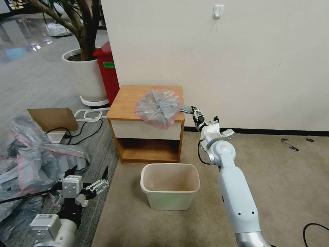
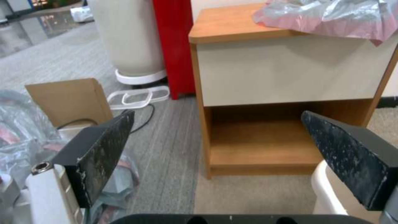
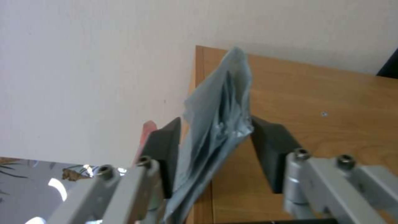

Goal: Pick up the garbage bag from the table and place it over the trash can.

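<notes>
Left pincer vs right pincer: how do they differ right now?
The left pincer is held up to the left of the trash can, open and empty. The right pincer is up at the table edge, its fingers either side of the garbage bag, not yet shut. Both have dark fingers.

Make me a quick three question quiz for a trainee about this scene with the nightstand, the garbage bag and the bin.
1. True or false: the trash can already has a bag in it.
2. Which gripper has the garbage bag between its fingers? A) left B) right
3. Fill in: the garbage bag lies on the table and hangs over its ____ edge.

Key: 1 false; it stands bare on the floor before the table. 2 B; the right gripper is at the bag's side, while the left gripper is open. 3 front.
</notes>
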{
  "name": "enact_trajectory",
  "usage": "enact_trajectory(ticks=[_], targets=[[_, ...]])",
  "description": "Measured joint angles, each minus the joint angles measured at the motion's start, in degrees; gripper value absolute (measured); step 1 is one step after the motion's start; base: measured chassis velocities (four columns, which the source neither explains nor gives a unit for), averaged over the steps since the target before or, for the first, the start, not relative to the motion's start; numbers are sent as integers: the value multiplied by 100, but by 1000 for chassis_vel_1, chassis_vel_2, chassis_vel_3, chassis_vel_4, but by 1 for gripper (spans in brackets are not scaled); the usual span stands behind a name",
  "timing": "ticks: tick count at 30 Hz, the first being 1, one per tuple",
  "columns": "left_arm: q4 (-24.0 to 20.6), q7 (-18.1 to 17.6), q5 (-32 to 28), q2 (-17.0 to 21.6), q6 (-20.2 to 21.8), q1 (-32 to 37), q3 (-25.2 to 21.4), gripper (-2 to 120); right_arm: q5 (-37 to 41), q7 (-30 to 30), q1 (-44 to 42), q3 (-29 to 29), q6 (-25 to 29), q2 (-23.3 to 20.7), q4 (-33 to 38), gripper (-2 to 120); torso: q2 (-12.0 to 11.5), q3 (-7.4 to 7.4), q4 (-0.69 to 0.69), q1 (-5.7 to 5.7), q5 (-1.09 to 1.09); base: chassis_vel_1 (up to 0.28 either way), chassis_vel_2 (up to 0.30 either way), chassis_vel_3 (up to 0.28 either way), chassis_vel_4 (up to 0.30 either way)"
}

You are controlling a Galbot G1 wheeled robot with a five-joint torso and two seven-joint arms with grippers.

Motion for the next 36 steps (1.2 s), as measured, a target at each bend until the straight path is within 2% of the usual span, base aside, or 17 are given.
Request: enact_trajectory(ticks=[3,6,8,9,11,17,19,22,29,36], targets=[[0,2,2,0,0,-16,8,100,-9,-1,29,-2,4,12,-21,33,0,0,0,0,0,0,0,0,0],[0,4,0,8,-1,-45,8,100,-70,-9,55,-17,15,7,-21,17,0,0,0,0,0,0,0,0,0],[0,4,0,9,-1,-48,8,100,-88,-14,55,-24,16,2,-12,15,0,0,0,0,0,0,0,0,0],[0,4,-2,5,-1,-58,9,100,-175,-58,25,-71,23,-41,67,7,0,0,0,0,0,0,0,0,0],[1,5,-3,1,-4,-69,15,100,-207,-65,-22,-115,30,-70,154,0,0,0,0,0,0,0,0,0,0],[0,5,-6,1,-24,-86,17,100,-228,55,-238,-261,124,-139,620,0,0,0,0,0,0,0,0,0,0],[1,5,-9,28,-55,-114,15,100,-118,266,-500,-423,140,-244,1199,0,0,-1,0,0,1,0,0,0,0],[1,5,-10,47,-77,-148,16,100,-91,388,-709,-547,154,-302,1546,0,0,-1,-1,0,-1,0,0,0,0],[1,6,-30,106,-106,-256,39,100,-186,822,-1842,-1280,251,-529,2776,0,1,-1,0,0,0,0,0,0,0],[1,5,-93,142,-114,-314,29,100,-726,996,-2826,-1863,222,-555,3455,0,1,-1,0,0,0,0,0,0,0]])
